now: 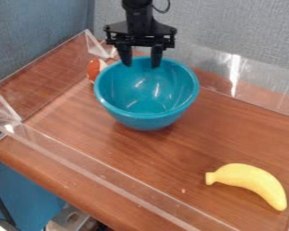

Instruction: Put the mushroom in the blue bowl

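Note:
The blue bowl (147,92) stands on the wooden table at the back centre, and nothing shows inside it. The mushroom (94,67) shows only as a small red-orange bit just left of the bowl's far rim, against the clear wall, with the bowl partly hiding it. My gripper (140,56) hangs over the bowl's far rim, pointing down. Its black fingers (125,54) are spread open with nothing between them. It is to the right of the mushroom and does not touch it.
A yellow banana (247,186) lies at the front right of the table. Low clear plastic walls (39,135) fence the wooden surface on all sides. A grey-blue backdrop stands behind.

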### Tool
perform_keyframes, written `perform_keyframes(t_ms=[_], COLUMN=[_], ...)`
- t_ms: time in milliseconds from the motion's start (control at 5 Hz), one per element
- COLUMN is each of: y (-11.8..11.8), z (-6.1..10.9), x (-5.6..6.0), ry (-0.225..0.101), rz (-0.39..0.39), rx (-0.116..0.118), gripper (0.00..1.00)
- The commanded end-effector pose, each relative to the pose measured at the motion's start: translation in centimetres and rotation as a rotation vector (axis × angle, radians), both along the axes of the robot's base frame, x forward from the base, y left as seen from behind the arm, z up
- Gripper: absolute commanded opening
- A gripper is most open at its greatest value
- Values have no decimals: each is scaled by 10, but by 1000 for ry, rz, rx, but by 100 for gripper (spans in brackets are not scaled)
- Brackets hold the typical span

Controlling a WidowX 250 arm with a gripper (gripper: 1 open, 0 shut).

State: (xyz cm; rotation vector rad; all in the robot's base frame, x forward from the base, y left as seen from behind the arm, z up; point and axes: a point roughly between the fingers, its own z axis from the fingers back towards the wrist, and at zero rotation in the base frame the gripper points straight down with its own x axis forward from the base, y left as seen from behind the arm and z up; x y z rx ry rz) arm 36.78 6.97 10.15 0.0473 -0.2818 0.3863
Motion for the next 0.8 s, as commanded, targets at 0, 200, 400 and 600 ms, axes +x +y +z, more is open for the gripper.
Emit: perform_keyframes(t_ms=[0,200,400,600], y=[4,-2,-1,-1], z=[36,54,63,64], x=[7,7,-2,-10], ry=[-67,-80,-91,-91], rz=[16,9,24,46], rx=[20,26,32,44], gripper=[100,100,100,100])
